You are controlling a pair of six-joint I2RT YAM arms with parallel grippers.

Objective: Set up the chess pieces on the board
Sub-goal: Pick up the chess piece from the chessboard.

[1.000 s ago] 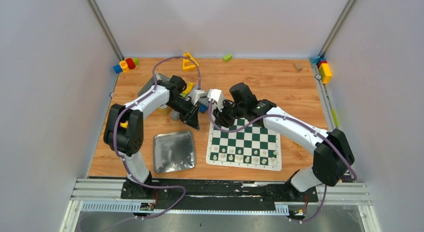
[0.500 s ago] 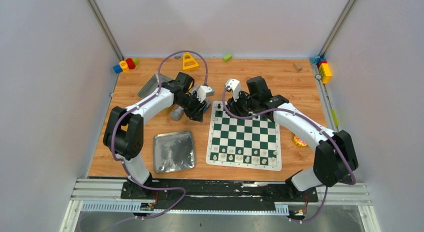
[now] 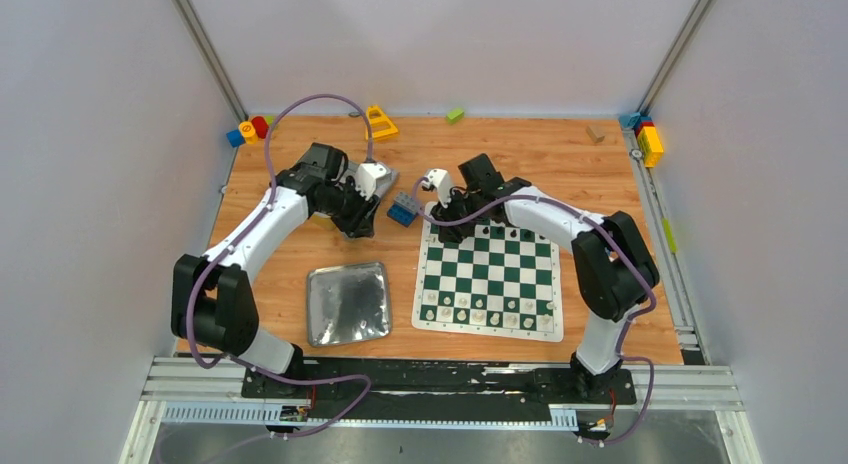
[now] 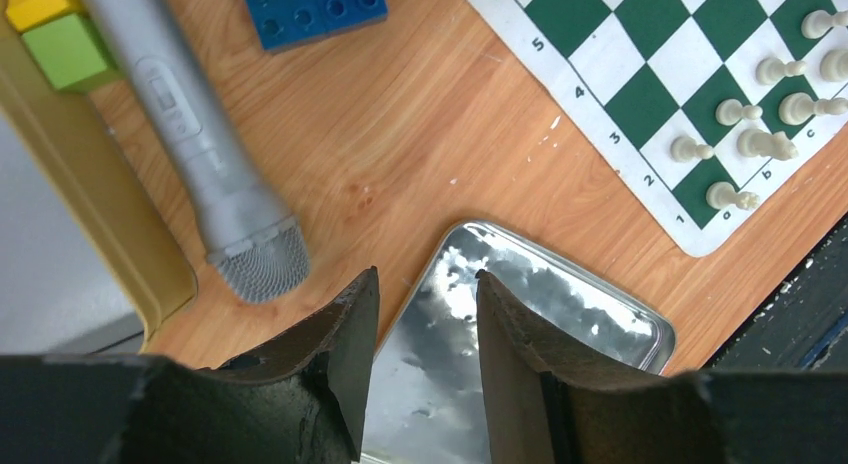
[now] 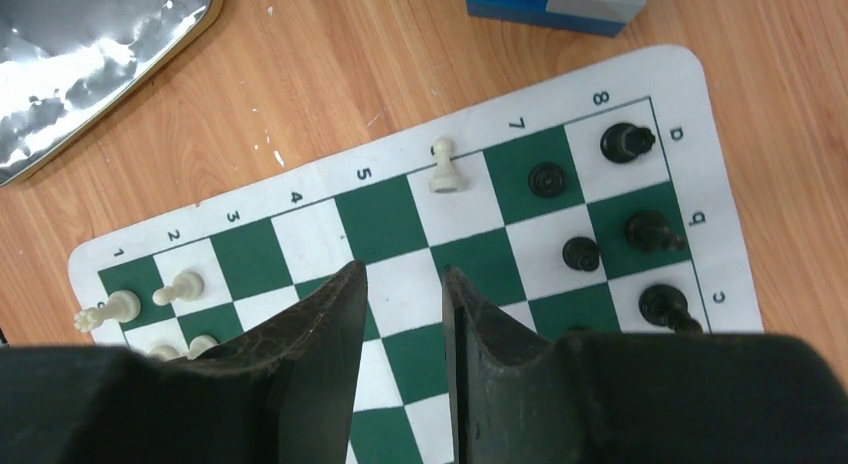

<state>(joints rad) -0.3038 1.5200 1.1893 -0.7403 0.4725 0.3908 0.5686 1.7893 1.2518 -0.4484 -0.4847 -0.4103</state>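
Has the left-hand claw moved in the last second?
Yes. The left gripper shifted left, away from the board, and farther back from the silver tray.

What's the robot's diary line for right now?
left gripper: open, empty | right gripper: open, empty, at board | chess pieces: partly set

This looks like a robot laboratory cell: plain grey partition walls [image 3: 90, 184] and aluminium profile rails [image 3: 190, 379] enclose a light-brown wooden table [image 3: 560, 159].
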